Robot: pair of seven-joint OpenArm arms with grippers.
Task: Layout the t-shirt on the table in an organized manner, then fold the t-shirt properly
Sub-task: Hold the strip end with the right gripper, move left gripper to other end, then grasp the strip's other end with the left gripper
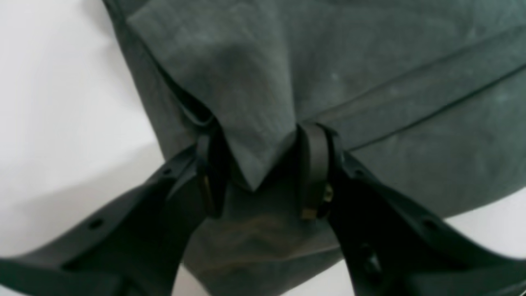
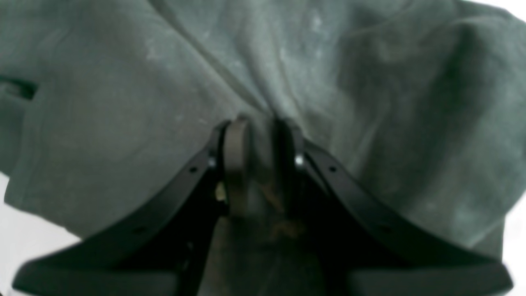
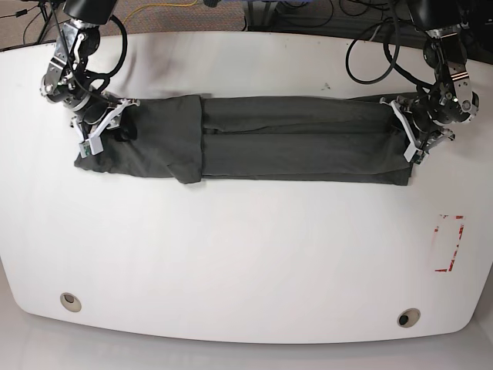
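The t-shirt (image 3: 254, 139), a soft, light, limp strip across the table (image 3: 246, 254), we judge best gripped at its ends, where our left gripper (image 1: 263, 164) is still part open and right gripper (image 2: 261, 164) pinches bunched cloth.

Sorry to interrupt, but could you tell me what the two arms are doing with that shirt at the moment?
The dark charcoal-grey cloth t-shirt lies on the large white smooth table, already folded lengthwise into a long narrow band. Only the right arm holds one end of it. The right gripper pinches bunched cloth at the band's left end in the base view, and the left gripper is still part open around a folded corner at the opposite end. The crosswise folds are not yet done.
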